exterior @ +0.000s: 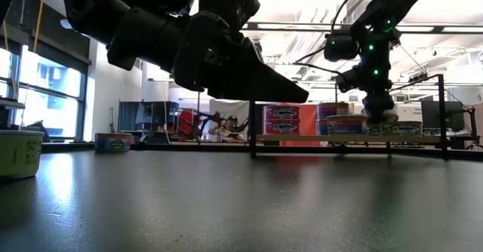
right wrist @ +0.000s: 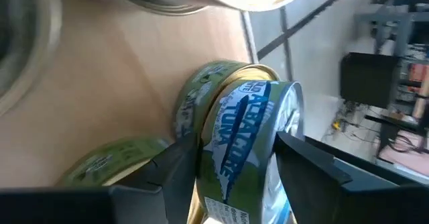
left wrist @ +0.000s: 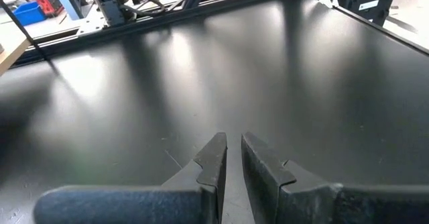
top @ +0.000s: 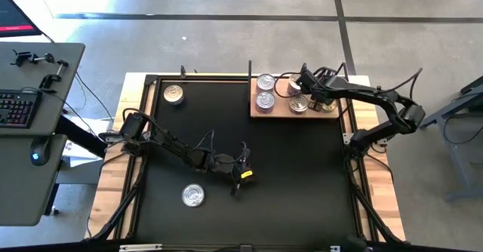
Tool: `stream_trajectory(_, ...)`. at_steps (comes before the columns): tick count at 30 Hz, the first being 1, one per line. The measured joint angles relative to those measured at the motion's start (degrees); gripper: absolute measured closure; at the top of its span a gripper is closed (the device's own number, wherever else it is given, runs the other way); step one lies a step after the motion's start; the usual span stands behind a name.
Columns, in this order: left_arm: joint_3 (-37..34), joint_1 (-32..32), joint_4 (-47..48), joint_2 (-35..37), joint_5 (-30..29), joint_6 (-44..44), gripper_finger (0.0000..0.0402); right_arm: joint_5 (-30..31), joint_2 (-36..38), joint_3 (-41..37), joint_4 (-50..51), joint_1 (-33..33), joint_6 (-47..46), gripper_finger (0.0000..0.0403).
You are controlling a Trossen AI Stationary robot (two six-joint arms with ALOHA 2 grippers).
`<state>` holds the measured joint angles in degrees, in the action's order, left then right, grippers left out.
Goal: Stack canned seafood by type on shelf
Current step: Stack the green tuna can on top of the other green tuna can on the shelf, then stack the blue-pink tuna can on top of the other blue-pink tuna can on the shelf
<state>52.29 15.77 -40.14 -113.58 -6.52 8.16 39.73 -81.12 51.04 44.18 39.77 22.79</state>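
- High view: the shelf (top: 281,110) carries several tins (top: 265,82); two cans (top: 193,196) wait on the black table (top: 302,176), so sorting seems partly done.
- Low view: right gripper (exterior: 381,118) hangs over the shelf.
- Left wrist view: left gripper (left wrist: 231,158), fingers together, empty, nothing obstructing.
- Right wrist view: jaws flank a tuna can (right wrist: 244,140) atop another; gripped or released, cannot tell.

The black desk (top: 287,169) lies under both claws, edged by a pale wooden frame (top: 113,184). Well off to the left claw's outer side stands a grey side table (top: 30,169) with a black keyboard (top: 15,109) and a mouse (top: 36,156). Grey concrete floor (top: 226,41) surrounds everything.
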Motion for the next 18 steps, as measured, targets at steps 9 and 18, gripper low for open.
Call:
stream_trajectory(9, 0.0, 0.0, 0.0, 0.0, 0.0, 0.0, 0.0364, -3.6, 0.0, 3.9, 4.9, 0.0, -1.0, 0.0166)
stream_trajectory(18, 0.0, 0.0, 0.0, 0.0, 0.0, -0.5, 0.0364, -3.9, 0.2, 12.6, 19.5, -2.1, -10.8, 0.0148)
